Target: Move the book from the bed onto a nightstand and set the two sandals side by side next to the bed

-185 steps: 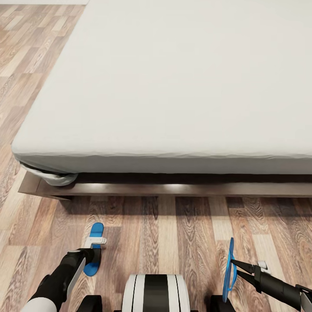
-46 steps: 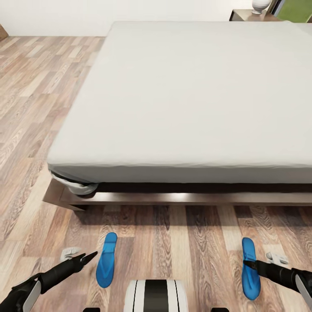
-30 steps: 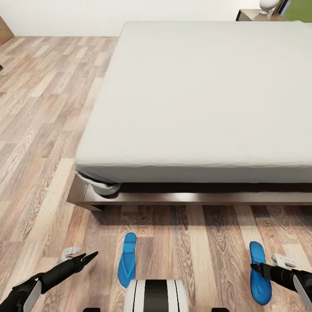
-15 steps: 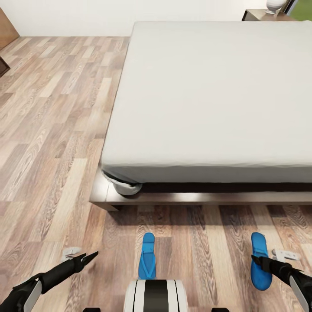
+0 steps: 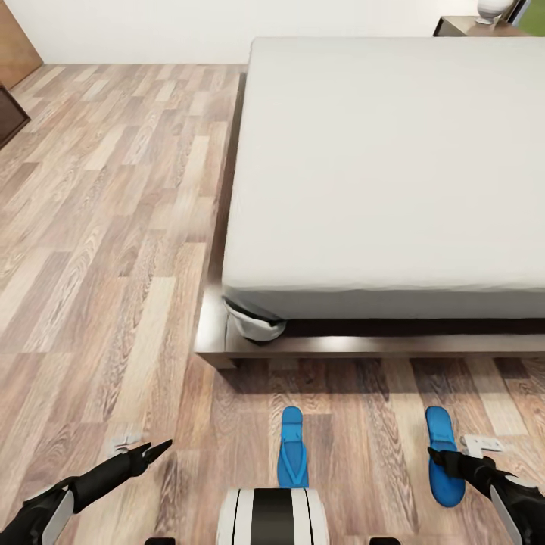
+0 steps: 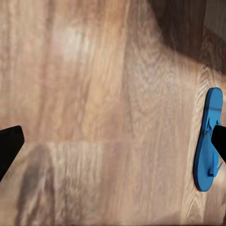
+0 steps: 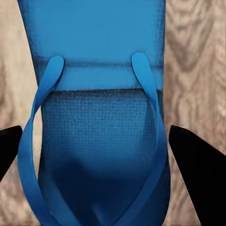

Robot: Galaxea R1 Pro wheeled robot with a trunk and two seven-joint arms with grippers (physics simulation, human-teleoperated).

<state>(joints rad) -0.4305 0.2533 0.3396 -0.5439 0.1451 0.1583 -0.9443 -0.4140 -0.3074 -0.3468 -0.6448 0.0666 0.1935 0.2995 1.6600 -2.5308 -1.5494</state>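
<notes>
while the right gripper [image 5: 446, 460] holds one sandal [image 5: 443, 464] off the floor between its fingers, the left gripper [image 5: 150, 452] hangs spread over bare floor [image 5: 98, 250], holding nothing. the other sandal [image 5: 291, 457] lies flat near the robot's trunk, well apart from the first; it rests on the floor just beside the foot of the bed [image 5: 393, 159], roughly parallel to the held one. judgement: sandals are by the bed but not yet side by side. no book is visible on the mattress. a lamp base [image 5: 492, 9] on a nightstand [image 5: 454, 25] shows beyond the bed. nothing obstructs the gap between the sandals.
</notes>
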